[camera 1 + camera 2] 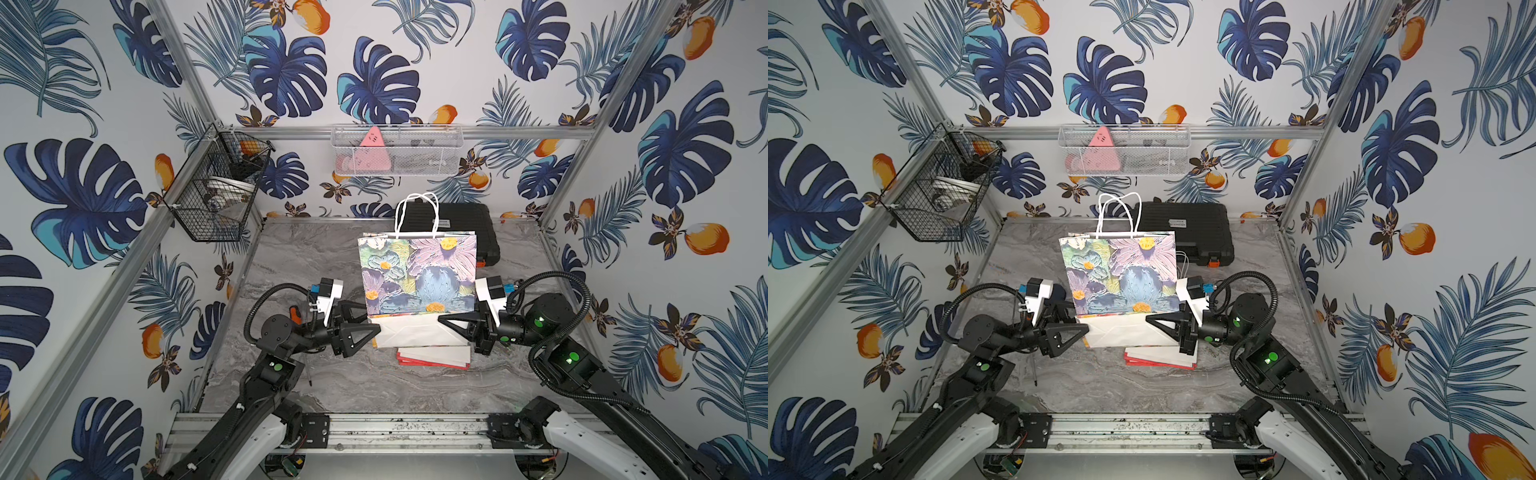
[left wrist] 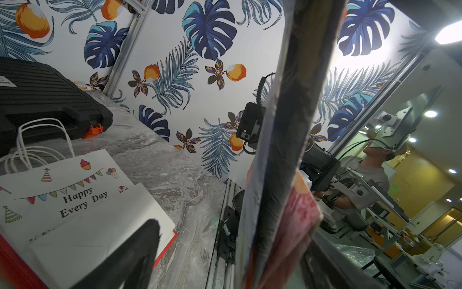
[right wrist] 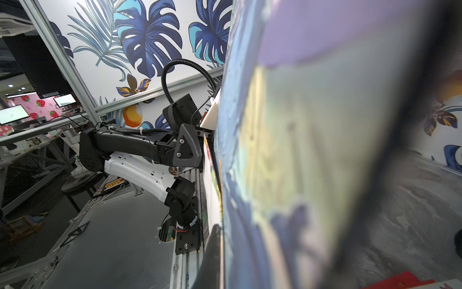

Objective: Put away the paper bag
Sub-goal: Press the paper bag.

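The floral paper bag (image 1: 419,274) stands upright at frame centre over stacked flat bags (image 1: 432,355). The right gripper (image 1: 441,320) pinches its lower right edge; the left gripper (image 1: 368,322) gapes wide at lower left. It looks light and crease-prone, best held by its folded edges.

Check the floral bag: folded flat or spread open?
Folded flat, upright: floral bag is edge-thin in the left wrist view.
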`<act>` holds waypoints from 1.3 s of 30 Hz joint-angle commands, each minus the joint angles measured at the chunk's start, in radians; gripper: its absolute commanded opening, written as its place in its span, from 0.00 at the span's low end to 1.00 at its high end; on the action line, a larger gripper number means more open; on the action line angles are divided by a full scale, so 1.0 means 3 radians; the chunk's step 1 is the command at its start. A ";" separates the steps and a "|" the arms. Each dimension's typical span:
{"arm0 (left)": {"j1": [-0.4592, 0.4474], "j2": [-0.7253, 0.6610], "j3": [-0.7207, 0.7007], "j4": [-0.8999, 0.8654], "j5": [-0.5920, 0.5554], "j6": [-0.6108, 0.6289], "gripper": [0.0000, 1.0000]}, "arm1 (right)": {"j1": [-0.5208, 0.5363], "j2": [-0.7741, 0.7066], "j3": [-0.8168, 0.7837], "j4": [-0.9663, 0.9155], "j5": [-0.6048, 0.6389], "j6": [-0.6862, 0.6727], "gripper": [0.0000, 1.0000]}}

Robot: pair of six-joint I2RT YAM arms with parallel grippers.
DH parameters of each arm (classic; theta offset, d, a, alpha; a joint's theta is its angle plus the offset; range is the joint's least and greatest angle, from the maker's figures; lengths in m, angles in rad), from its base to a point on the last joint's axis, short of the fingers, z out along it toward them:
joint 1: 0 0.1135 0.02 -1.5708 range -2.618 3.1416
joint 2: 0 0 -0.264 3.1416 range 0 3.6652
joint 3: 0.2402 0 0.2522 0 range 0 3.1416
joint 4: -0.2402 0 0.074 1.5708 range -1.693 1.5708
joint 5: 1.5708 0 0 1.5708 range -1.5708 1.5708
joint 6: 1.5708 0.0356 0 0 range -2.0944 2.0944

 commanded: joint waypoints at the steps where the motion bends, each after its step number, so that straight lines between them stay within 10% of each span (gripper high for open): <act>1: -0.0001 0.0122 0.0057 0.0733 0.0031 -0.0244 0.59 | 0.0044 0.0095 -0.0036 0.0514 -0.0139 0.0299 0.00; 6: -0.0001 -0.0061 0.0283 -0.0198 -0.0206 0.0432 0.01 | 0.0092 0.0085 -0.0032 0.0363 -0.0118 0.0219 0.00; 10: 0.0000 -0.0198 0.0436 -0.0769 -0.0319 0.0780 0.00 | 0.0092 -0.0015 -0.0059 0.0040 -0.0123 0.0085 0.00; 14: -0.0001 -0.0114 0.0491 -0.0679 -0.0237 0.0655 0.52 | 0.0094 -0.0078 -0.0089 -0.0125 -0.0227 0.0070 0.00; 22: -0.0001 0.0057 0.0502 -0.0017 -0.0222 0.0314 0.00 | 0.0093 -0.0141 -0.0074 -0.0414 -0.0277 -0.0031 0.00; 25: -0.0001 0.0066 0.0552 -0.0044 -0.0254 0.0326 0.03 | 0.0096 -0.0172 -0.0079 -0.0533 -0.0266 -0.0073 0.00; 28: 0.0000 0.0086 0.0659 -0.0261 -0.0276 0.0433 0.42 | 0.0097 -0.0216 -0.0117 -0.0590 -0.0229 -0.0093 0.00; 35: -0.0001 0.0116 0.0704 -0.0142 -0.0340 0.0419 0.00 | 0.0093 -0.0255 -0.0189 -0.0705 -0.0225 -0.0080 0.00; 39: -0.0001 0.0103 0.0743 -0.0155 -0.0390 0.0452 0.04 | 0.0096 -0.0290 -0.0217 -0.0747 -0.0205 -0.0070 0.00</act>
